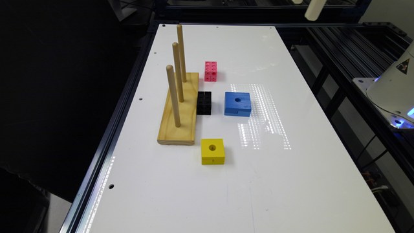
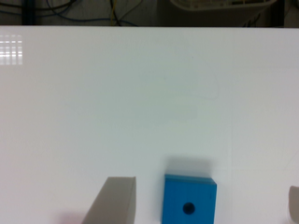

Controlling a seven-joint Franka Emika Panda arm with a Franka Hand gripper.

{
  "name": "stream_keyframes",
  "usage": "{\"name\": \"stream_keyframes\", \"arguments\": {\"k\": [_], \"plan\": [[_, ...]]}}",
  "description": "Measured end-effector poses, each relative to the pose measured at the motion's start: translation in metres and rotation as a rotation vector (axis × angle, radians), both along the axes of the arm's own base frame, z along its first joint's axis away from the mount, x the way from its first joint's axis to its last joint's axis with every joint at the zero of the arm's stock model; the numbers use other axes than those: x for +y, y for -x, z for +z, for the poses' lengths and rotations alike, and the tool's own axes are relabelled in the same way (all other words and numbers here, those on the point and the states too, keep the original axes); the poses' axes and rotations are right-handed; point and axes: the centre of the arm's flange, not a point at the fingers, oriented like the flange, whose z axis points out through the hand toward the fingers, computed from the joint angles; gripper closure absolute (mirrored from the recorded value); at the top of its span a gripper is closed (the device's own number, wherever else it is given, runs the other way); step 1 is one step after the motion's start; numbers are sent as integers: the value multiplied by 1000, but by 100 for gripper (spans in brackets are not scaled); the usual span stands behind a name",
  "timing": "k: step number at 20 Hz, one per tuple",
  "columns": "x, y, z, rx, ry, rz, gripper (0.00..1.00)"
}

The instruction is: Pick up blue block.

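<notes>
The blue block lies near the middle of the white table, hole up, its notched edge facing the camera. In the wrist view the blue block shows from above, its round hole dark. My gripper is open and high above the table. One grey finger shows close beside the block, and the other is far off at the picture's edge. Nothing is held.
A black studded brick stands close to the blue block on the exterior view's left, against a wooden base with three pegs. A pink brick sits farther back, a yellow block nearer. The robot base is at the right.
</notes>
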Motion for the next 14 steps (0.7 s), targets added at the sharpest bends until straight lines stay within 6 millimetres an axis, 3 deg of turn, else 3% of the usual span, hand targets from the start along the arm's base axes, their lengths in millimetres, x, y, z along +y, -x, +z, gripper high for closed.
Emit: {"name": "stream_keyframes", "arguments": {"k": [8, 14], "plan": [[4, -42, -1, 11, 0, 5, 0], [5, -47, -6, 24, 1, 7, 0]]}}
